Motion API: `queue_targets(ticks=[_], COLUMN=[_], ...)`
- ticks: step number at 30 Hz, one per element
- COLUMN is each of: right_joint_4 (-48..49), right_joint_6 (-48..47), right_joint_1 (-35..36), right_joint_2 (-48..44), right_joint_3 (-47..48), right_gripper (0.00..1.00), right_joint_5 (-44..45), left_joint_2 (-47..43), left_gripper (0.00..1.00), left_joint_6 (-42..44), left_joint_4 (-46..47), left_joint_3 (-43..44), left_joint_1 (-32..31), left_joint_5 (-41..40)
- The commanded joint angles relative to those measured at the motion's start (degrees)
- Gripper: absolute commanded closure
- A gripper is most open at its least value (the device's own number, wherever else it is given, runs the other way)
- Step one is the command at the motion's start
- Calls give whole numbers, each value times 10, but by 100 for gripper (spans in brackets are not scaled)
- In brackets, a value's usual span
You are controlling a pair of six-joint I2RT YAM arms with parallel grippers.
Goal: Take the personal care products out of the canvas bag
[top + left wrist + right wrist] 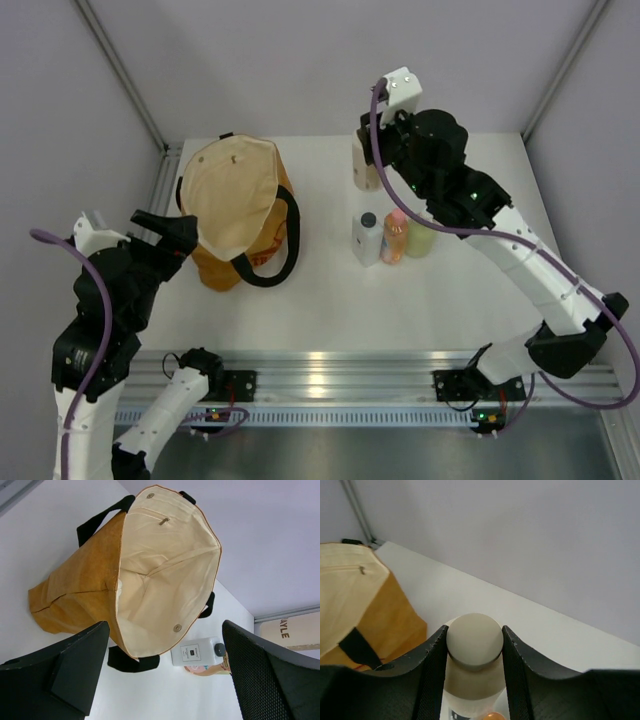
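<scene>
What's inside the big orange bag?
In the mustard-orange canvas bag, only cream lining, a small zip and a metal snap show. Nothing else is visible, though folds hide the deepest corner.

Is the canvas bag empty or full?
Seemingly empty: the left wrist view looks into the bag and shows only cream lining.

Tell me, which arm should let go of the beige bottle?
Right. The right end effector is shut on the beige bottle beside the other three bottles; the left end effector is open, empty, by the canvas bag.
</scene>
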Motion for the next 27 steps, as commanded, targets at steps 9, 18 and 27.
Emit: queue_targets(ticks=[9,18,27], right_joint_4=[151,262,402], right_joint_6=[52,83,120], right_joint_1=[-205,-339,-391], right_joint_2=[-160,-226,-239], right_joint_3=[-179,-360,-528], right_gripper=[100,100,100], right_joint_5=[2,-34,-44], left_joint_2=[2,21,19], left_gripper=[2,2,2], left_joint_6=[13,42,41], left_joint_4=[7,7,7], left_joint_3=[-5,16,5], left_joint_1=[1,0,0], left_joint_5=[48,58,74])
